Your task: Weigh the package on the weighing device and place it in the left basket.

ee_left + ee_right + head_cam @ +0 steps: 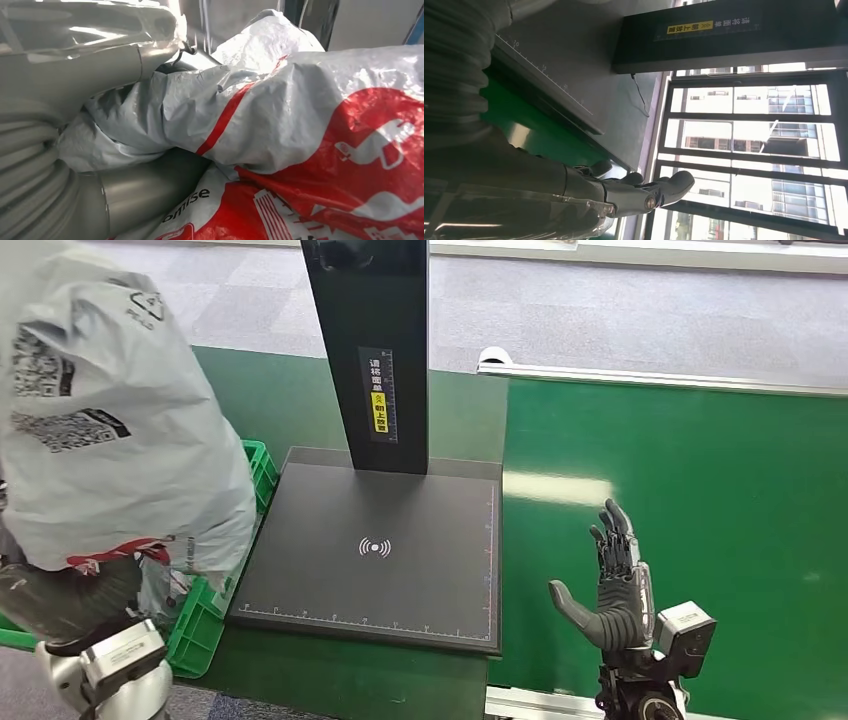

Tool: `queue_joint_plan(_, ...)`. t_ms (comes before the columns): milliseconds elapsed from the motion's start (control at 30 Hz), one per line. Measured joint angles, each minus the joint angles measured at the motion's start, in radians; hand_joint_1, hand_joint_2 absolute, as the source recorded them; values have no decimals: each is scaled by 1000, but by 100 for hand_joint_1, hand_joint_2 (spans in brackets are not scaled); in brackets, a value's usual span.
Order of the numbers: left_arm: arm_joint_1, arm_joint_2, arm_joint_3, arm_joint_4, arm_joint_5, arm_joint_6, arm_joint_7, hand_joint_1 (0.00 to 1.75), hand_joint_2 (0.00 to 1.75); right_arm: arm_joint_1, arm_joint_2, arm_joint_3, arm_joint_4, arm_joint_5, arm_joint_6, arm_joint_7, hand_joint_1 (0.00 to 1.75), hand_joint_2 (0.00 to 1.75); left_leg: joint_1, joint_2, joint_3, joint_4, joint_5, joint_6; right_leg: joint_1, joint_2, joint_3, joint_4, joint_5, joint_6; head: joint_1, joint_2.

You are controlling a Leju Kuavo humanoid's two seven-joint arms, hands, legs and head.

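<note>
Left robot hand (pixel 75 165) seemingly gripping grey package (pixel 110 420) above green basket (pixel 205 620), right robot hand (pixel 615 585) spread wide, empty, beside scale (pixel 375 550)

The grey package (pixel 110 420) hid the left hand (pixel 75 165) and most of the green basket (pixel 200 625).
</note>
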Motion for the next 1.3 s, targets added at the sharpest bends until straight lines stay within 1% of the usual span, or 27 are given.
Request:
queue_joint_plan(167, -2, -19, 182, -70, 0, 0, 0, 175, 175, 4, 0, 0, 0, 0, -4, 0, 0, 175, 0, 0, 0, 0, 0, 0, 0, 0, 0, 0, 0, 0, 0, 0)
queue_joint_plan(233, -2, -23, 236, -85, 2, 0, 0, 175, 175, 6, 0, 0, 0, -1, -6, 0, 0, 175, 0, 0, 0, 0, 0, 0, 0, 0, 0, 0, 0, 0, 0, 0)
queue_joint_plan(300, -2, -27, 271, -96, 2, 0, 0, 175, 175, 6, 0, 0, 0, -1, -6, 0, 0, 175, 0, 0, 0, 0, 0, 0, 0, 0, 0, 0, 0, 0, 0, 0)
queue_joint_plan(467, -2, -31, 312, -110, 2, 0, 0, 175, 175, 7, 0, 0, 0, -1, -6, 0, 0, 175, 0, 0, 0, 0, 0, 0, 0, 0, 0, 0, 0, 0, 0, 0)
queue_joint_plan(767, -4, -37, 340, -119, 5, 0, -1, 175, 175, 7, 0, 0, 0, -1, -7, 0, 0, 175, 0, 0, 0, 0, 0, 0, 0, 0, 0, 0, 0, 0, 0, 0)
queue_joint_plan(833, -6, -43, 369, -126, 21, 0, -1, 175, 175, 10, 0, 0, 0, 0, -7, 0, 0, 175, 0, 0, 0, 0, 0, 0, 0, 0, 0, 0, 0, 0, 0, 0)
queue_joint_plan(933, -7, -47, 433, -134, 56, 0, -1, 175, 175, 23, 0, -2, -4, 2, -8, 0, 0, 175, 0, 0, 0, 0, 0, 0, 0, 0, -1, 0, 0, 0, 0, 0)
queue_joint_plan(1000, -7, -49, 469, -128, 50, 0, 0, 175, 175, 31, 1, -5, -10, 5, -8, 0, 0, 175, 0, 0, 0, 0, 0, 0, 0, 0, -1, 0, 0, 0, 0, 0)
queue_joint_plan(1067, -7, -53, 500, -107, 24, 0, -1, 175, 175, 39, 2, -11, -17, 13, -8, 2, 0, 175, 0, 0, 0, 0, 0, 0, 0, 0, -1, 0, 0, 0, 0, 0)
queue_joint_plan(1200, -10, -71, 552, -25, -9, 0, 2, 175, 175, 59, 9, -27, -34, 32, -5, 4, 0, 175, 0, 0, 0, 0, 0, 0, 0, 0, -1, 0, 0, 0, 0, 0)
queue_joint_plan(1233, -11, -74, 562, -2, -19, -1, 14, 175, 175, 64, 12, -31, -39, 36, -2, 4, 0, 175, 0, 0, 0, 0, 0, 0, 0, 0, -1, 0, 0, 0, 0, 0)
queue_joint_plan(1267, -10, -75, 568, 25, -38, -10, 47, 175, 175, 69, 15, -35, -43, 41, 2, 4, 0, 175, 0, 0, 0, 0, 0, 0, 0, 0, -1, 0, 0, 0, 0, 0)
queue_joint_plan(1300, -9, -73, 569, 53, -62, -29, 99, 175, 175, 73, 17, -40, -47, 47, 6, 4, 0, 175, 0, 0, 0, 0, 0, 0, 0, 0, -1, 0, 0, 0, 0, 0)
